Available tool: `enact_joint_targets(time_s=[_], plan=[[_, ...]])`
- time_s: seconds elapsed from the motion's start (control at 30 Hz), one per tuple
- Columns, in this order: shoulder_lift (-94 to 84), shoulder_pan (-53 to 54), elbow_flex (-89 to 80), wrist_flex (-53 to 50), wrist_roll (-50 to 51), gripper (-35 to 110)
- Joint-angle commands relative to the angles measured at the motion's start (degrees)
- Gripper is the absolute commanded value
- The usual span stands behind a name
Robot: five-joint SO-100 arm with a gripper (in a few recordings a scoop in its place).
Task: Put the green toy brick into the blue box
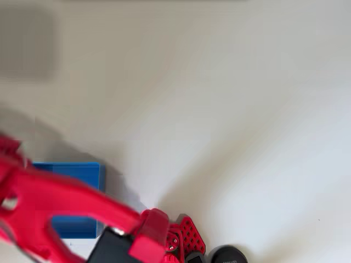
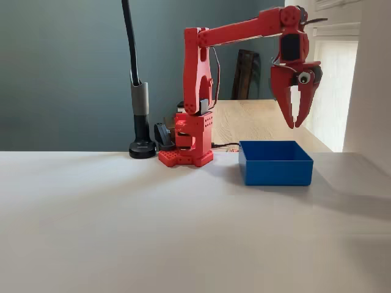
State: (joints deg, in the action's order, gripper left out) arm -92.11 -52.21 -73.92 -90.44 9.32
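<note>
The jaws, shut and gripping nothing I can make out, hang high over the box (image 2: 275, 162) on the table (image 2: 122, 226), brick unlocated, so the drop looks finished or the brick needs finding.

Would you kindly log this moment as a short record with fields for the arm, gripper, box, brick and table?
arm: red arm, base at the table's far side in the fixed view, reaching out over the box
gripper: gripper pointing down, raised above the blue box, fingers shut, nothing between them
box: blue box on the white table, open top
brick: inside of the box hidden by its wall; cannot tell
other: black lamp stand beside the base
</note>
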Motion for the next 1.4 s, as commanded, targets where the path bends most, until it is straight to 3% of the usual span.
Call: enact_joint_targets(time_s=[0.0,0.2,0.53,1.07,1.37], plan=[[-4.9,12.0,2.8,-0.4,-1.1,0],[-12.7,27.6,-3.3,2.1,-5.2,0],[-31.5,48.4,-24.8,15.4,-4.1,0],[-73.0,51.1,-76.5,31.0,-9.6,0],[-86.1,51.0,-91.8,33.4,-10.9,0]])
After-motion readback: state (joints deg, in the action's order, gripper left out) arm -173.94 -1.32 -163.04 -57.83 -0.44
